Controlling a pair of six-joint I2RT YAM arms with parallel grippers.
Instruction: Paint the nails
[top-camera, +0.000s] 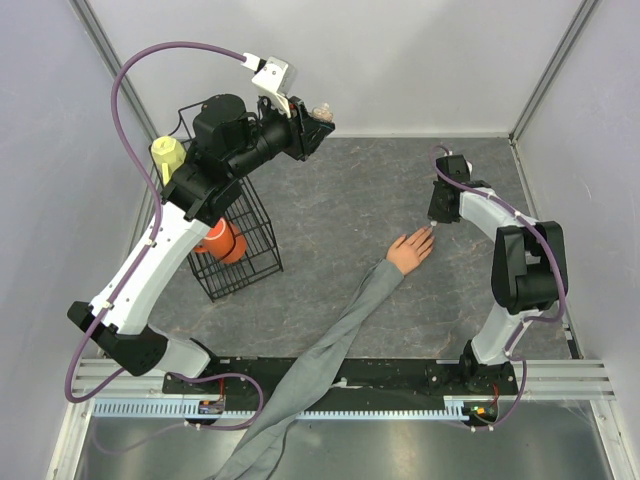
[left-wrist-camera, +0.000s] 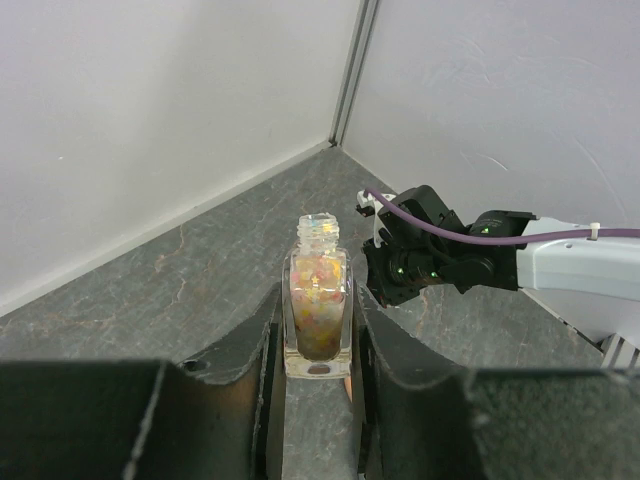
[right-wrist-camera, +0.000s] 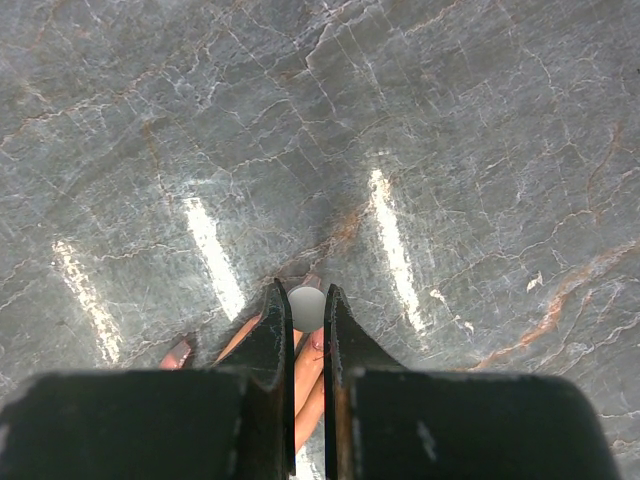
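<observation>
Nails (right-wrist-camera: 182, 350) tip the person's hand (top-camera: 410, 250) lying mid-table. I judge them tiny, hard and slick, on a living hand that could move, so they want brush contact only. My left gripper (left-wrist-camera: 318, 325) clamps the open glass polish bottle (left-wrist-camera: 318, 285), fragile and spillable, with no label readable. My right gripper (right-wrist-camera: 303, 298) pinches a white brush piece (right-wrist-camera: 306, 308) over the fingertips.

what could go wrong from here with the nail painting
1. The polish bottle is uncapped and clamped only by the left fingers, raised over the table; a tilt could spill it.
2. The right fingers hold a white round cap right over the person's hand, blocking the wrist view of the fingertip below, so polish may land on skin.
3. That hand lies unheld; the person could move it.
</observation>
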